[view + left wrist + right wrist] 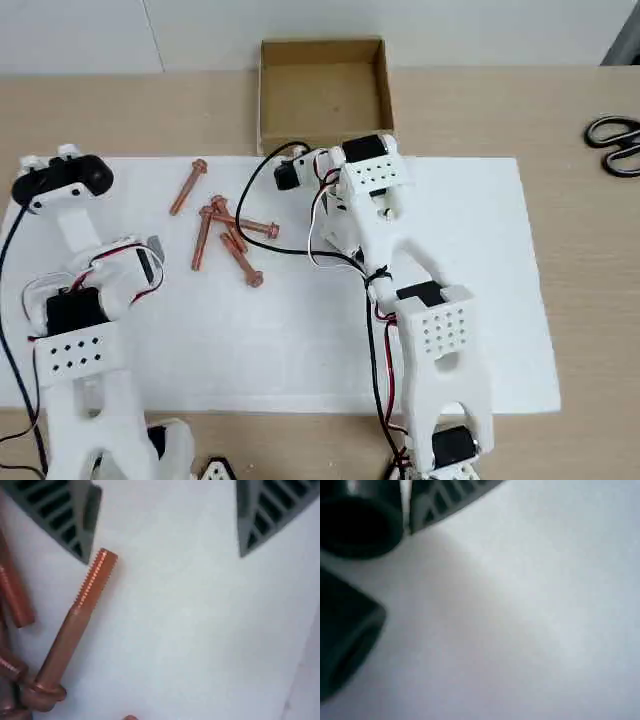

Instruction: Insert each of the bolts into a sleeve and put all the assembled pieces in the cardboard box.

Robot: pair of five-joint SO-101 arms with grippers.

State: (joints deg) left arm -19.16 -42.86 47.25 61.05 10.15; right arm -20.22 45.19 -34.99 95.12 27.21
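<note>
The left arm (75, 350) sits folded at the near left corner of the white sheet (290, 350), its wrist bent down toward the copper bolts (242, 258). Its fingers (60, 515) are spread wide, with nothing between them but bare sheet. One bolt (75, 630) lies with its threaded end just beside one fingertip, at the edge of the gap, and its head points away. The others lie clustered past it.

The right arm (440, 330) is stretched long across the sheet, its wrist just short of the open cardboard box (320, 100) at the far edge. Two black sleeves (355, 522) lie on the sheet right under that wrist. Whether its grip is open or closed I cannot tell. Scissors (612, 145) rest on the surface (590, 320) to the right.
</note>
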